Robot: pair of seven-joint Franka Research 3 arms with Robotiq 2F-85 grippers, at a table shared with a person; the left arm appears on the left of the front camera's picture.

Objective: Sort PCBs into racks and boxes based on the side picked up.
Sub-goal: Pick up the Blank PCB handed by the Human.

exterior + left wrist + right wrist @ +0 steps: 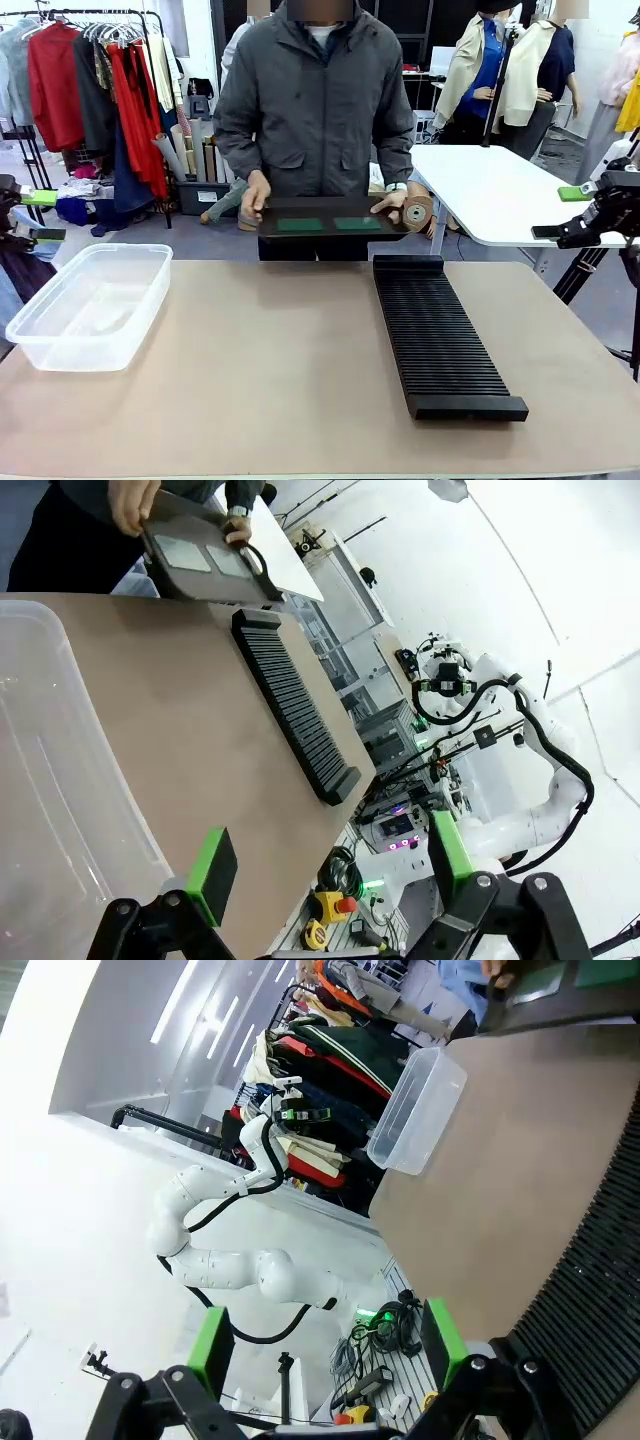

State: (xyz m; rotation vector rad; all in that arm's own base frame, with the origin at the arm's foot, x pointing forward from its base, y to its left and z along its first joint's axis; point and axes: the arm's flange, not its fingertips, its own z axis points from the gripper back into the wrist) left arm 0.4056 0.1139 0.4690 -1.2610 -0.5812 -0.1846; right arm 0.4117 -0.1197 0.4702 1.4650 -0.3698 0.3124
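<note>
Two green PCBs (300, 225) (357, 224) lie flat on a dark tray (330, 213) that a person holds in both hands over the table's far edge. The clear box (90, 305) stands empty at the left. The black ribbed rack (440, 335) runs from the far edge toward me, right of centre. My left gripper (42, 216) hangs open off the table's left side, and my right gripper (560, 212) hangs open off its right side. Both hold nothing. In the left wrist view my left gripper (330, 865) frames the box (60, 780), rack (290, 705) and tray (205, 560). My right gripper (327, 1345) looks over the rack (600, 1310) toward the box (415, 1110).
The brown table (280, 380) lies bare between box and rack. A white table (500, 190) stands behind at the right, and a clothes rail (90, 80) at the back left. Cables and gear sit on the slatted metal base beyond the near edge (385, 1360).
</note>
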